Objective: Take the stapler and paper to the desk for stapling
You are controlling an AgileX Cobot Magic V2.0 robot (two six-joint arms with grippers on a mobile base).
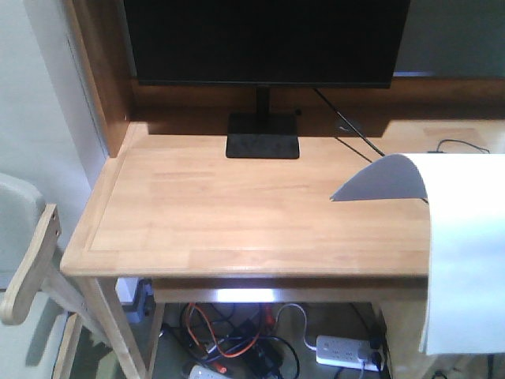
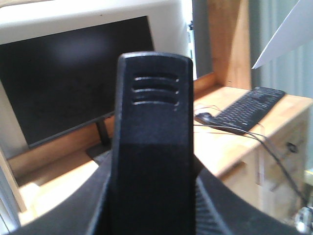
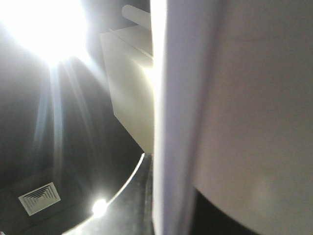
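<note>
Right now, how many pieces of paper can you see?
1: the paper at the right, covering the desk's right end, top corner curled. More sheets may hide behind.

A black monitor (image 1: 264, 39) is standing on its black stand (image 1: 263, 136) at the rear edge of the desk (image 1: 197, 213), and a dark cable (image 1: 351, 130) is running forward and to the right. A black keyboard (image 2: 252, 107) is lying farther right of the monitor. A white power strip (image 1: 347, 351) and tangled cables (image 1: 229, 339) are lying on the floor beneath the front edge.
</note>
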